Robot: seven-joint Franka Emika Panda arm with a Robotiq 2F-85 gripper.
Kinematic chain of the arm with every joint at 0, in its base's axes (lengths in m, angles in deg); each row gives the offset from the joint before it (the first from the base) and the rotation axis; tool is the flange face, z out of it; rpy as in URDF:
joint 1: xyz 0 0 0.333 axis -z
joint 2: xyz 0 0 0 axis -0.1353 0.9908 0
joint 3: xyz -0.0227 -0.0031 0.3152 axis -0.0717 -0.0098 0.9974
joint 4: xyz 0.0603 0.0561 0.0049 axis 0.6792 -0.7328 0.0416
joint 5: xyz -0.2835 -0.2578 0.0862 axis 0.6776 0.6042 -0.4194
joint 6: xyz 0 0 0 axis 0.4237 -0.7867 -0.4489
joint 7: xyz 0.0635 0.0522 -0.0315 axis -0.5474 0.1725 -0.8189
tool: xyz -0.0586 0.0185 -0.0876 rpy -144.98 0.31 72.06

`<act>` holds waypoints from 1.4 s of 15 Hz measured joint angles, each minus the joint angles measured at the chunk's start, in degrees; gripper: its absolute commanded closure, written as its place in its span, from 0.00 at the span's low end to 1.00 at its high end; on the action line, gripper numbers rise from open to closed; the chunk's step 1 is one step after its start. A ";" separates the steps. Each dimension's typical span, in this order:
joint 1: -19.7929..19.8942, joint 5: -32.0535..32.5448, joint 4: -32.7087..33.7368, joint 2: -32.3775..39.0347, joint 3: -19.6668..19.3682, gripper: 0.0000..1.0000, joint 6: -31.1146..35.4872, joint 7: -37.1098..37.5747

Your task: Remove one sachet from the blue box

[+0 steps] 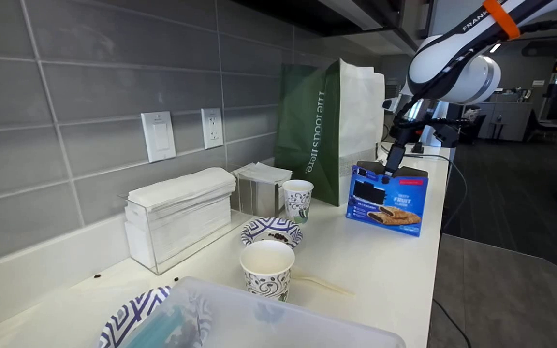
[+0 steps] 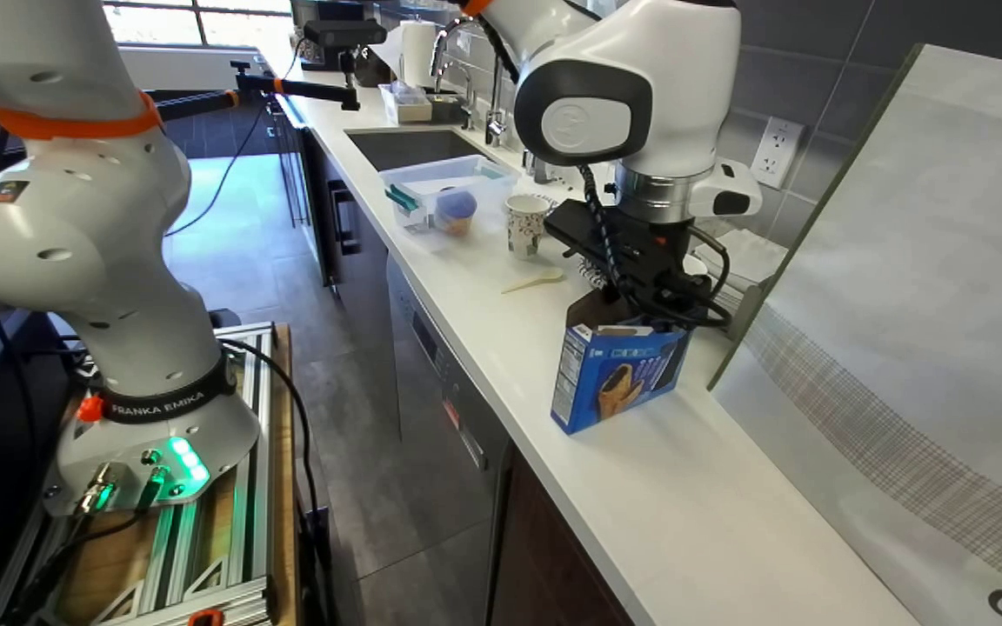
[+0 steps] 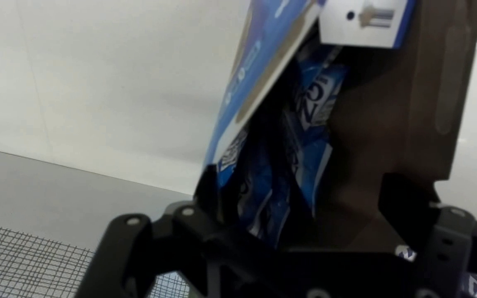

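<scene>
Paper plate (image 1: 131, 313), blue zigzag rim, toward the wall edge of the bench (image 1: 370, 270), partly covered by a translucent plastic bin (image 1: 317, 328). Something teal (image 1: 157, 331) shows through the bin wall, too blurred to ID.

Clear napkin dispenser (image 1: 153, 246) sits along the wall edge, white napkins (image 1: 182, 193) stacked above its rim. Smaller napkin holder (image 1: 261, 197) just past it, same edge. Near paper cup (image 1: 268, 282) stands upright between wall edge and aisle edge, base hidden by the bin. Paper bowl (image 1: 248, 233) near that cup, patterned, dark beans (image 1: 279, 237) inside. Farther paper cup (image 1: 299, 207) upright, just beside the smaller napkin holder. Pale spoon (image 2: 544, 276) lies flat, handle toward the aisle edge.

Green paper bag (image 1: 307, 130) upright at the wall edge, one side white.

Blue box (image 1: 387, 202) upright on the bench, nearer the aisle edge than the bag. Face print reads "BLUEBERRY" and "FRUIT FLAVOR", red marking at top corner. Top is open, brown flap (image 3: 429, 116) spread out. Sachets (image 3: 312, 159) are inside the box: several, blue and white with dark lettering, partly lost in shadow.

Gripper (image 3: 300, 182) is right over the box opening, jaws wide apart; wrist view shows the sachets in the gap. Touching the box or not: can't tell. Franka arm (image 1: 452, 72) reaches in above the box.
</scene>
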 measured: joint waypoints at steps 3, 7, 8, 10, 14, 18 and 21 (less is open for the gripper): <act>0.05 0.02 0.18 -0.33 0.00 0.51 0.00 0.00; 0.34 0.64 0.26 -0.97 -0.07 0.80 0.00 0.22; 0.44 0.85 0.27 -1.08 -0.08 0.89 0.00 0.32; 0.53 1.17 0.27 -1.24 -0.12 0.94 0.00 0.54; 0.66 1.78 0.33 -1.50 -0.14 0.90 0.00 0.80; 0.75 1.91 0.46 -1.97 -0.17 0.91 0.00 0.58; 0.72 1.58 0.44 -1.99 -0.17 0.93 0.00 -0.93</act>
